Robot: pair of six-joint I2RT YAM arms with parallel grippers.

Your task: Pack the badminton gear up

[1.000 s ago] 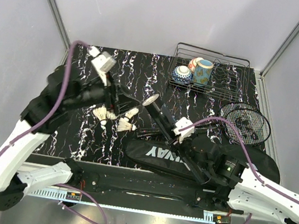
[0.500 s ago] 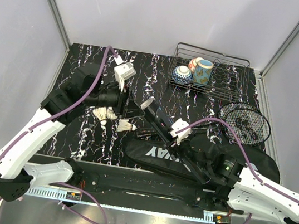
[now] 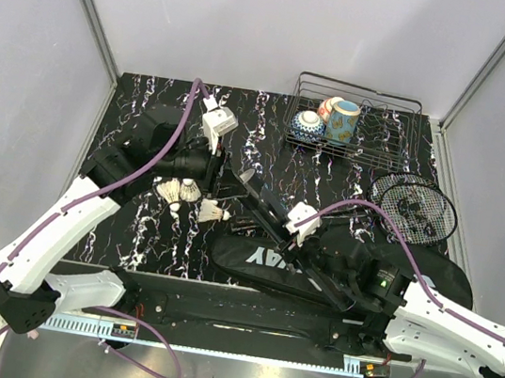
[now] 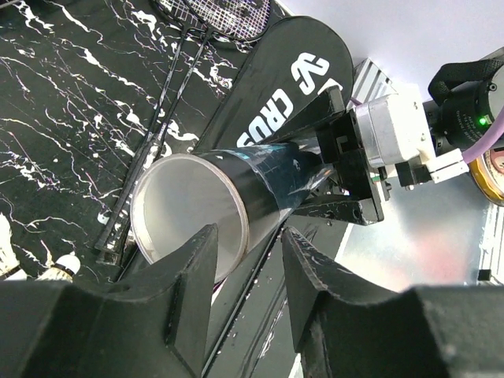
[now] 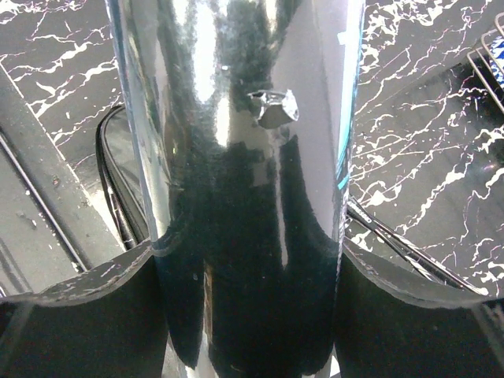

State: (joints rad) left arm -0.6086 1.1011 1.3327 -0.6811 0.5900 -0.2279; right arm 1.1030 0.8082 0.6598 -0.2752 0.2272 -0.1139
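While the right pincer (image 5: 244, 283) is clamped on the tilted dark tube (image 3: 267, 205) above the CROSSWAY bag (image 3: 251, 260), we see the left pincer (image 4: 248, 236) apart, astride the tube's open rim. The shuttlecocks (image 3: 176, 192) lie at eight o'clock from that rim on the worktop (image 3: 272, 121).

My left gripper (image 3: 229, 184) has shifted slightly near the centre of the top view. Its jaws are narrower, now at the mouth of the tube (image 3: 267, 208).
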